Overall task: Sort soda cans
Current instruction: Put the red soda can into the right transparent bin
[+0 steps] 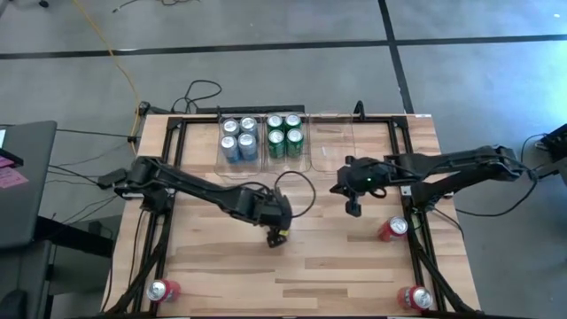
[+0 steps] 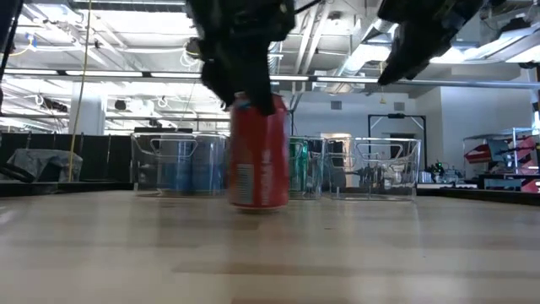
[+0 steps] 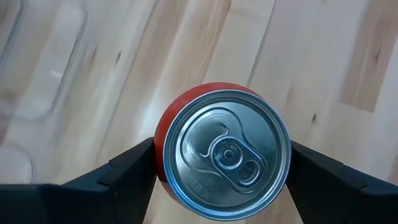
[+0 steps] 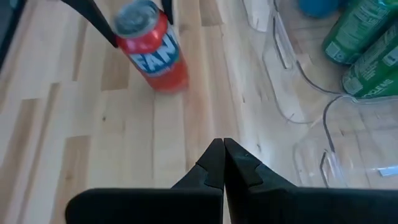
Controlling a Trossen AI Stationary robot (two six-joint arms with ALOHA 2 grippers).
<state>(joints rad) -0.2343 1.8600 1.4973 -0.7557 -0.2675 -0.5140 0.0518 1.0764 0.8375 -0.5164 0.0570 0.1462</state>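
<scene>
Left wrist view: smooth red cylindrical can point(image 3: 227, 155), ribbed silver top, between left gripper's point(image 3: 224, 177) clamping matte fingers point(image 3: 124, 177).

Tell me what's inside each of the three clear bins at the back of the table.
Left bin: four blue cans. Middle bin: four green cans. Right bin looks empty from above. Nothing visibly covers them.

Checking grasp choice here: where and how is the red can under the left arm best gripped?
Grip the red can across its round side wall just below the silver top, coming straight down from above. It is held just above the table, and the left gripper already has its jaws on opposite sides.
</scene>
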